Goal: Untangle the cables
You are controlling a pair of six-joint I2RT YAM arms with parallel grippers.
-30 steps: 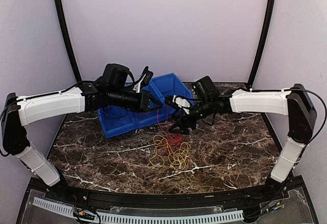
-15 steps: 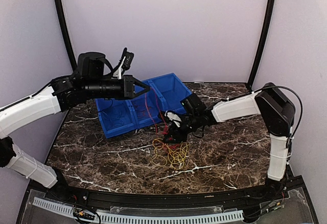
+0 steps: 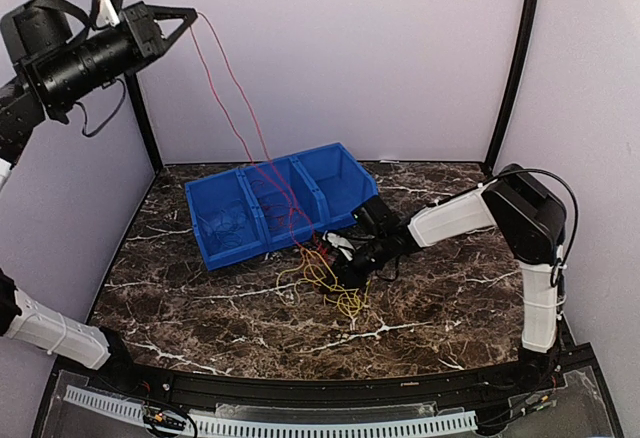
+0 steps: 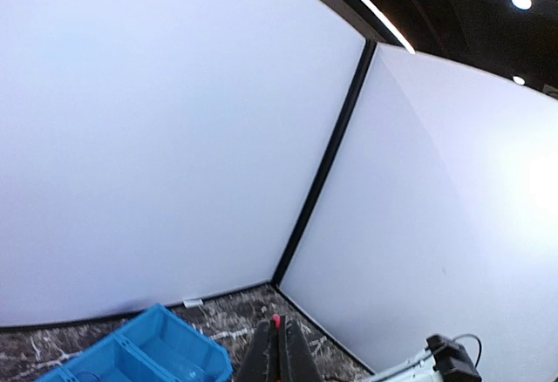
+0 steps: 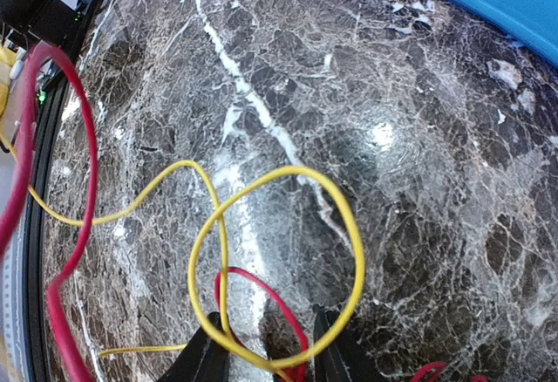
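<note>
The left fingers [image 4: 260, 358], high up at the far left, are pinched together on a red cable [image 3: 236, 100]. It runs down across the blue bin [image 3: 215, 250] to the tangle of yellow cables [image 3: 338, 293] on the table [image 3: 450, 288]. The right fingers [image 5: 207, 356] stand apart at the tangle's far-right edge, straddling yellow and red loops.

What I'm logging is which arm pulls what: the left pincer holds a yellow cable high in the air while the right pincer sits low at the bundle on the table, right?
Not quite: the left pincer holds a red cable, not yellow; the top external view shows it running up from the bundle. The right pincer does sit low there.
</note>
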